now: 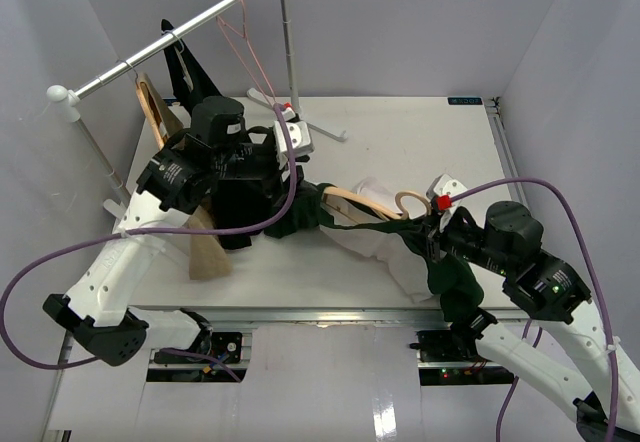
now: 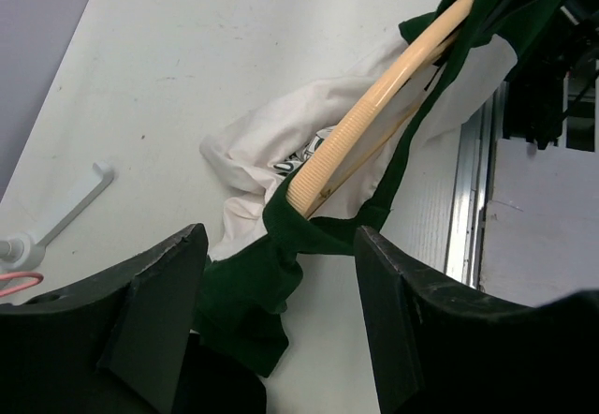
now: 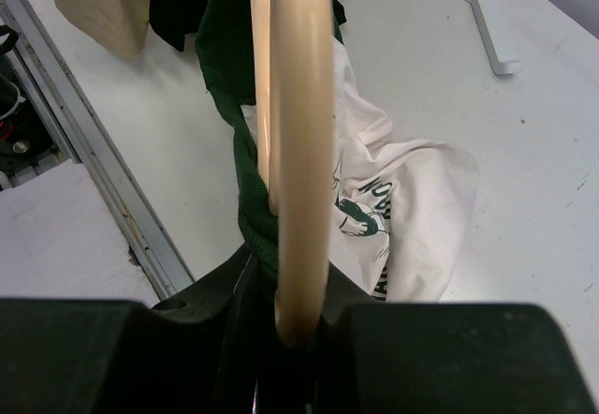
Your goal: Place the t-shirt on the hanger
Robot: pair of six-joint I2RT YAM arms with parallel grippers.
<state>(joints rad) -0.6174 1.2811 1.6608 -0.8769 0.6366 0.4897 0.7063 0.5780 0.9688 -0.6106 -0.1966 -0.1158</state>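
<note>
The t-shirt [image 1: 375,230], dark green with a cream-white panel, hangs bunched above the table between the two arms. The wooden hanger [image 1: 362,200] is threaded into it, one curved arm poking out of the green cloth [image 2: 374,119]. My right gripper [image 3: 299,325] is shut on the other end of the hanger [image 3: 299,152], with green fabric [image 3: 245,208] bunched against its fingers; in the top view it sits at the shirt's right side [image 1: 428,230]. My left gripper [image 2: 281,292] is open just short of the hanger's tip. A green fold [image 2: 245,306] lies between its fingers [image 2: 159,302], loose above the table.
A clothes rail [image 1: 170,47] crosses the back left, carrying a pink wire hanger [image 1: 240,37] and another wooden hanger [image 1: 150,102]. A black garment [image 1: 245,197] and a tan one [image 1: 205,247] hang by my left arm. The rack's white foot [image 1: 322,128] rests on the table.
</note>
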